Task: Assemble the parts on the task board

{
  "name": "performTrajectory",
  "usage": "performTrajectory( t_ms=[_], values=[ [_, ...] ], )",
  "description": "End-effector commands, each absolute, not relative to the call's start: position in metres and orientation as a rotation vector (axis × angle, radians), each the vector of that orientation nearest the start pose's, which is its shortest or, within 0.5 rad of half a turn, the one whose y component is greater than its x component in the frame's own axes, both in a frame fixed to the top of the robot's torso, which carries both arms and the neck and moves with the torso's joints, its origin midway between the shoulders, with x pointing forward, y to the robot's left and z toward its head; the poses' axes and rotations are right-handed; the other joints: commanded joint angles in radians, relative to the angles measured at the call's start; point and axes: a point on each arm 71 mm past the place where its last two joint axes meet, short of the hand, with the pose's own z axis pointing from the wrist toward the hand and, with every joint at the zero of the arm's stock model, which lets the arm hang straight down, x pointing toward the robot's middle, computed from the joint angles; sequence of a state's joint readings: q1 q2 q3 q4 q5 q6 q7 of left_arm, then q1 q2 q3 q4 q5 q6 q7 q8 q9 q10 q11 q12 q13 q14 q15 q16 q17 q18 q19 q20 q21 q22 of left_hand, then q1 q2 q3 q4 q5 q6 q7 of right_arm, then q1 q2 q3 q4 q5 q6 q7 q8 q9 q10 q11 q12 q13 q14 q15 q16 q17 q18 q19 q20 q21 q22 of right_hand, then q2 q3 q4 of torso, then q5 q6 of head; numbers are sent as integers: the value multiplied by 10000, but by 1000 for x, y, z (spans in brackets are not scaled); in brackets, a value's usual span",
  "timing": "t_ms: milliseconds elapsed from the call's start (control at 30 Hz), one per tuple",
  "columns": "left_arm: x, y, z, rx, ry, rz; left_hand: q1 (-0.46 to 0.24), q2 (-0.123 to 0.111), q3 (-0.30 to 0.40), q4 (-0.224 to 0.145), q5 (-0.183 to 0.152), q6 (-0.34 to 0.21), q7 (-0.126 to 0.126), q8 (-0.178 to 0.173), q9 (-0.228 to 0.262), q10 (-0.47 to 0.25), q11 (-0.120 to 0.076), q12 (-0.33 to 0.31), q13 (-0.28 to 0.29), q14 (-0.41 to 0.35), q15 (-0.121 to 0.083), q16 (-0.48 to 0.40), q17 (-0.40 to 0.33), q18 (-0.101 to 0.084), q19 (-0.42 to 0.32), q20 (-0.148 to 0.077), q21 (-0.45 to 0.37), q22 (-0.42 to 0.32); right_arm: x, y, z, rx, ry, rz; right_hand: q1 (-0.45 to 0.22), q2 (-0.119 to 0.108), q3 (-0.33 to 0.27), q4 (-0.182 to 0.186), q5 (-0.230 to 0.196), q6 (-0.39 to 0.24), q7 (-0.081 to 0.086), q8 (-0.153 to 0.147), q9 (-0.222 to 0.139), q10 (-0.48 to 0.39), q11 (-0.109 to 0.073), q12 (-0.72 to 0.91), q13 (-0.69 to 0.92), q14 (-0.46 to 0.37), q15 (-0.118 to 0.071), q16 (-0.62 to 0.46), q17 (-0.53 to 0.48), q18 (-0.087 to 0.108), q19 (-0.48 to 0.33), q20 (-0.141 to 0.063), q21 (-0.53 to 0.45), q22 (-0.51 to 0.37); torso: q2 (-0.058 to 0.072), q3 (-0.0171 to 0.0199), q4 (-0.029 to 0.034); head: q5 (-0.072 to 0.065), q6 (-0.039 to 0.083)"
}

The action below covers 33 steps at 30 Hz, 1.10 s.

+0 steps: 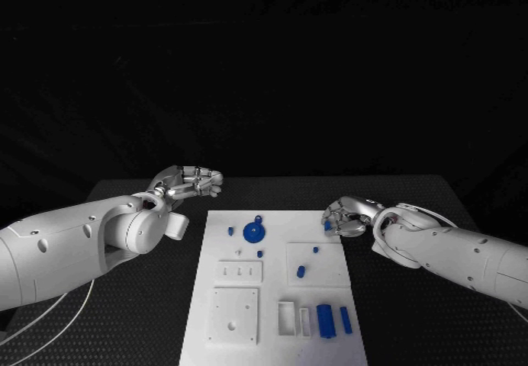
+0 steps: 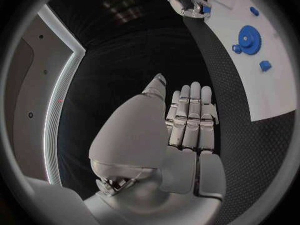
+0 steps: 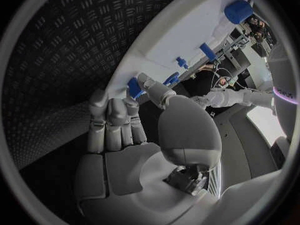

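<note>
Head view: the white board (image 1: 275, 282) lies lengthwise in the middle of the black worktop (image 1: 132, 320). The left robot hand (image 1: 187, 181) hangs over the worktop at about ten o'clock from the board, off its far left corner and apart from it, its fingers curled in with nothing between them. The right robot hand (image 1: 346, 216) sits at the board's far right edge, at about two o'clock from the board's middle, fingers drawn together on a small blue piece (image 1: 328, 225) right at that edge. On the board, a blue gear (image 1: 254, 231) lies near the far end, with a small blue peg (image 1: 231, 229) at its nine o'clock side. A blue block (image 1: 325, 319) and a slim blue bar (image 1: 346, 319) lie at the near right corner.

Left wrist view: the left robot hand (image 2: 187, 122) shows its fingers side by side, bent inward and holding nothing, above bare worktop. The board (image 2: 275, 92) lies beside it, carrying the gear (image 2: 252, 36). Beyond, the right robot hand (image 2: 186, 2) is at the board's edge with the blue piece (image 2: 206, 8) at its fingers.

Right wrist view: the right robot hand (image 3: 125, 120) pinches the blue piece (image 3: 135, 87) between its thumb and fingertips, the piece just against the rim of the board (image 3: 181, 35).
</note>
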State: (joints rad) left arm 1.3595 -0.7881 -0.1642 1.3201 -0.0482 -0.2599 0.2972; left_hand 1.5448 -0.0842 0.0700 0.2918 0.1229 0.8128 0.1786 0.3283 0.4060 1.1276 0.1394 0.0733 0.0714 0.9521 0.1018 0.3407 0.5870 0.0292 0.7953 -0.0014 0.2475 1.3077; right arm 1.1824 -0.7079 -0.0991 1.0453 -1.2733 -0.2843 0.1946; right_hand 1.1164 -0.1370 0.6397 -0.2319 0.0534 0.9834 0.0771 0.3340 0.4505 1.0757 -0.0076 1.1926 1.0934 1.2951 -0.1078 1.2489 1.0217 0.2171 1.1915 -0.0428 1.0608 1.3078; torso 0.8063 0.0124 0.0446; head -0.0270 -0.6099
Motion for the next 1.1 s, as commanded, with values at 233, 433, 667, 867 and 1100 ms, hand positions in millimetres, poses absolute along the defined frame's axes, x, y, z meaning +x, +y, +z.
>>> performTrajectory(
  t_ms=[233,433,667,867,1100],
  values=[
    [537,242,-156,-10052,14866,-13790,4,-14,-41,-14,-42,57,6,-37,-15,12,-4,-17,-6,56,34,-47,20,132,-4,60,-51,161,544,-272,-238,-773,17369,6063,38,280,327,116,-46,501,182,124,80,105,-70,48,-16,6,-124,-11,35,447,33,-34,88,169,2,-5,7,-20,0],
    [537,241,-157,-10049,15033,-13685,11,5,-31,-14,-38,63,6,-35,-15,18,-2,-15,-5,61,32,-51,26,133,-2,59,-51,162,541,-270,-235,-722,17160,6015,66,335,487,137,-46,568,157,162,104,109,-96,52,-13,7,-149,-6,48,447,32,-39,97,167,-4,-4,6,-19,15],
    [534,235,-162,-9134,16481,-13250,-688,131,-65,6,-88,410,-118,106,41,590,-154,220,92,336,4,18,167,172,99,25,11,198,537,-260,-224,-956,16967,6031,97,294,612,110,-45,628,133,196,123,123,-121,61,-8,22,-174,-1,56,447,53,-51,113,163,-8,-21,1,-57,71],
    [529,224,-168,-8501,17965,-12675,-2079,201,99,13,-241,961,-365,241,71,1373,-488,468,277,964,-258,390,470,234,512,-213,338,228,534,-237,-198,-1552,16663,5907,112,248,711,76,-46,666,117,216,134,141,-138,64,-8,34,-190,-1,60,447,77,-62,123,156,-21,-24,-11,-88,154],
    [527,209,-172,-8431,18649,-12080,-2578,67,235,13,-613,1155,-432,217,40,1628,-596,493,362,1146,-388,610,648,229,656,-347,572,235,527,-207,-175,-2028,16416,5563,98,209,773,56,-46,704,103,234,142,169,-151,69,-9,52,-199,1,63,447,111,-68,131,146,-71,-53,-36,-64,258]
  ],
)
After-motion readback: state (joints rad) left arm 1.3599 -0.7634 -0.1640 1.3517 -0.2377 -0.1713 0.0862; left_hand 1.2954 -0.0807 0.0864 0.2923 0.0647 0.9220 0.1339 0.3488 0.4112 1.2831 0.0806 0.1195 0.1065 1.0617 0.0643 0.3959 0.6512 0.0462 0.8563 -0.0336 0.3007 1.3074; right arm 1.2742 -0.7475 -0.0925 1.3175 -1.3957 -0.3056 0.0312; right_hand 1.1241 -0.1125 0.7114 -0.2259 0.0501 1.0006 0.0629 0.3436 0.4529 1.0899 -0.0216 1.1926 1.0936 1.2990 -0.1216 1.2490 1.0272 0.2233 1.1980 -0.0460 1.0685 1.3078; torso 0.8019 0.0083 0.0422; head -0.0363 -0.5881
